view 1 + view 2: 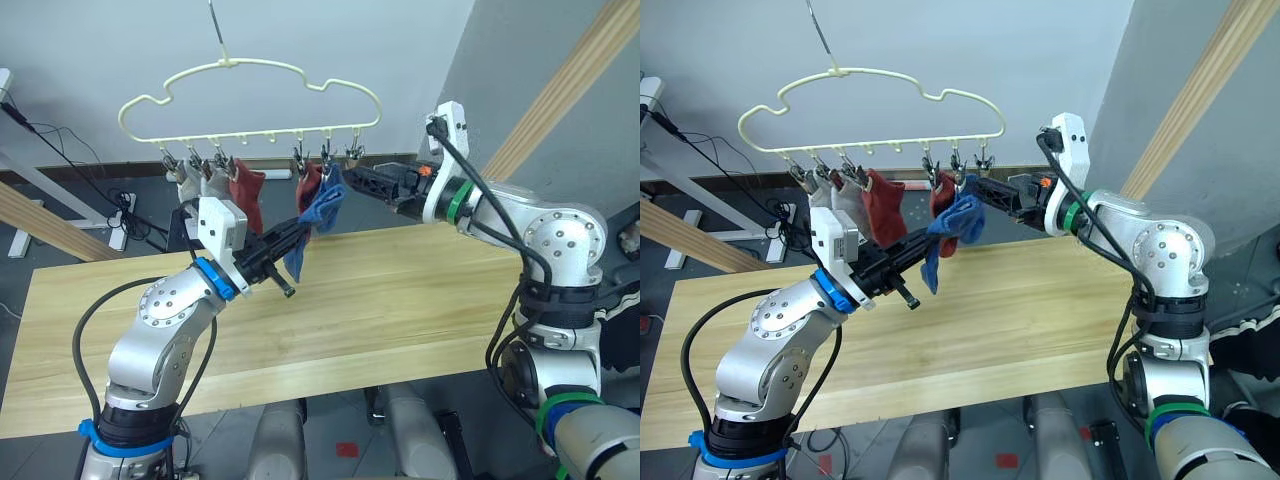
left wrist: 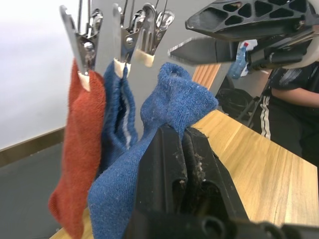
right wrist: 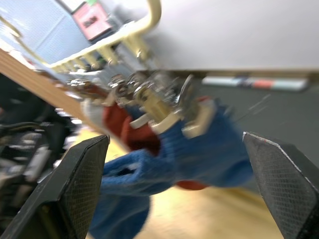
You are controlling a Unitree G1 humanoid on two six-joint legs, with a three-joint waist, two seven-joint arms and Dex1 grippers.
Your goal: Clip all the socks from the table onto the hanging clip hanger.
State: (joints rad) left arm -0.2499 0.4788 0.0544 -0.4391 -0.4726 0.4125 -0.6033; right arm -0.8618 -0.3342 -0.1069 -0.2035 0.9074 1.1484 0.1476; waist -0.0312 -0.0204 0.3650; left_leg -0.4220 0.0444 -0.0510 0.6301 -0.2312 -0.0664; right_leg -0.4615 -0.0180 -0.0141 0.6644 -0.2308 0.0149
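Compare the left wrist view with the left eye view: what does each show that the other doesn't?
Left wrist view alone: the left tool shut on a blue sock in close-up, under a free clip, and a person's dark sleeve.

Left eye view alone: the whole yellow hanger and two grey socks.

Both: a red sock, the other blue sock already clipped, and the wooden table.

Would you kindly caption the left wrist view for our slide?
Left gripper holds a blue sock near the hanger's free clip.
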